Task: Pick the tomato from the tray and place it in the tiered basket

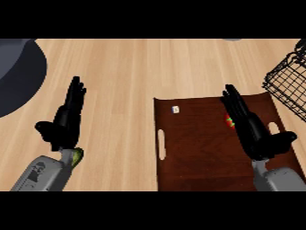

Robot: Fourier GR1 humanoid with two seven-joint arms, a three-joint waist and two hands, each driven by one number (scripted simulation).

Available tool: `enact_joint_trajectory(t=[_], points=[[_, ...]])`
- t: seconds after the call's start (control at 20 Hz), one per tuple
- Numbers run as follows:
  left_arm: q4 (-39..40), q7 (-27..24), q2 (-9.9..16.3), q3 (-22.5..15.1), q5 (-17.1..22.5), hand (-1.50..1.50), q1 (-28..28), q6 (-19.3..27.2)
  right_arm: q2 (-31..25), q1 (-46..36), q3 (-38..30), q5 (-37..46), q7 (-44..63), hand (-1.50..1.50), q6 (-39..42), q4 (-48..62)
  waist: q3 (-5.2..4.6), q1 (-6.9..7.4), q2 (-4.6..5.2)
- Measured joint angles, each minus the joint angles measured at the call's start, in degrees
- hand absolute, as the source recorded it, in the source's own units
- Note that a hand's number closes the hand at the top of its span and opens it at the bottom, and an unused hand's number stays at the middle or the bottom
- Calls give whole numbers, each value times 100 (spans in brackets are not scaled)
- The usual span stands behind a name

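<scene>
The tomato point(230, 120) lies on the tray point(195, 152), with the tiered basket point(298, 85) at its far right

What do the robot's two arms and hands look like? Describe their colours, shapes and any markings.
Both hands, left hand and right hand, are glossy black with long slim fingers and a stubby thumb. Each joins a boxy light-grey forearm. The left wrist partly hides a yellow-green cucumber; its forearm bears faint dark markings.

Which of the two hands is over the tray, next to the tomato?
The right hand, fingers straight, over the brown tray, with the tomato peeking out at its left side. The left hand is over the counter.
</scene>
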Motion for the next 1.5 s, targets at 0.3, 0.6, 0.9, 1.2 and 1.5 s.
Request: enact_joint_trajectory(t=[0.3,0.6,0.9,1.2,1.5], points=[[178,253,791,112,-398,0,116,-25,-106,137,-679,565,-506,150,-1139,-180,50,-25,-255],[243,455,1244,166,-534,0,294,-70,57,785,-1798,1129,-683,-150,-3298,125,61,-305,-338],[-16,769,1496,105,-673,0,305,-184,242,1963,-1416,2268,-175,-150,-4787,-841,39,-107,-328],[-143,928,1621,102,-710,0,171,-319,-576,2804,-725,3367,1286,-150,-4612,-1160,-2,60,-261],[-207,998,1631,79,-744,0,89,-390,-1386,2920,-458,4263,3216,-150,-3887,-1671,-18,216,-220]])
